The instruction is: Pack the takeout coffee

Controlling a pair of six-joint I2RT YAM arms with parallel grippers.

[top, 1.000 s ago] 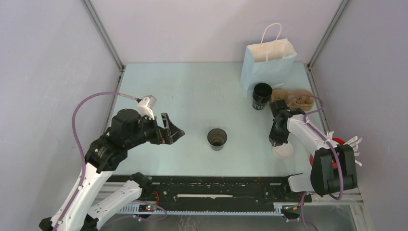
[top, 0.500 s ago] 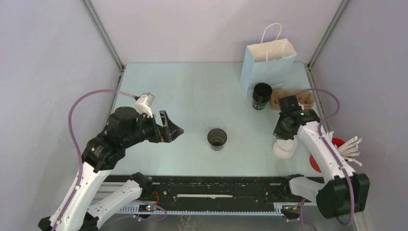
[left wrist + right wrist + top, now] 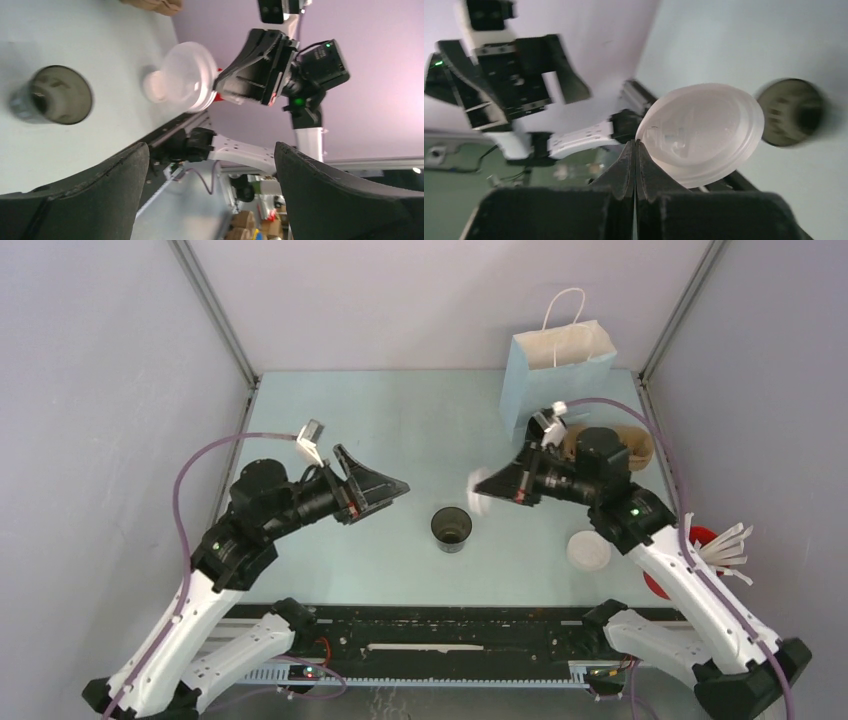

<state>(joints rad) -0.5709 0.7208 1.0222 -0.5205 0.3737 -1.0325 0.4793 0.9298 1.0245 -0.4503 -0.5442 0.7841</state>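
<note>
Pale green table point(image 3: 380, 420): your right claw point(image 3: 636, 144), pinched shut on a white lid point(image 3: 704, 135) right of centre, should level it over the centre cup point(image 3: 451, 528); left claw point(image 3: 211, 150) gapes empty.

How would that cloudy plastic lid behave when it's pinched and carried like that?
The lid looks thin and translucent, so it is probably very light and somewhat bendy. The jaws pinch only its rim, so it might pivot or slip. Lying flat, like the other lid, it should slide rather than roll.
</note>
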